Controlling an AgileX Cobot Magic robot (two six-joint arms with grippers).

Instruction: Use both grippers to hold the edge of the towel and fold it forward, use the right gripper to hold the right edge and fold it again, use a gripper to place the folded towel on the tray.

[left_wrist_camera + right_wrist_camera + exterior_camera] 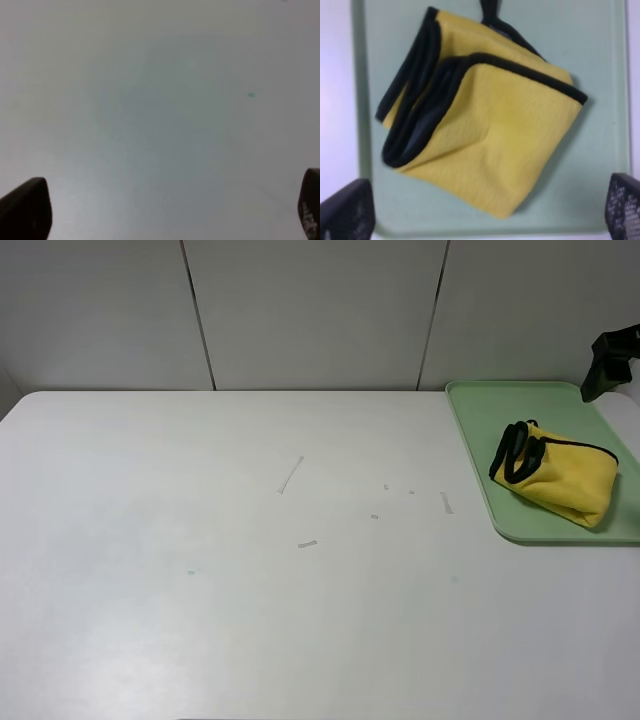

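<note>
The yellow towel with black trim [555, 475] lies folded on the light green tray [480, 415] at the table's far right. It fills the right wrist view [490, 130], with the tray [600, 60] under it. My right gripper [485, 210] hovers above the towel, open and empty, its fingertips [345, 212] wide apart at either side. A black part of the right arm [610, 360] shows at the tray's far corner. My left gripper [167, 207] is open and empty over the bare white table [160, 100]; it is out of the exterior view.
The white table [250, 570] carries a few small tape scraps [290, 475] near its middle and a small green speck [190, 572] on the left. A grey panelled wall [310, 310] stands behind the table.
</note>
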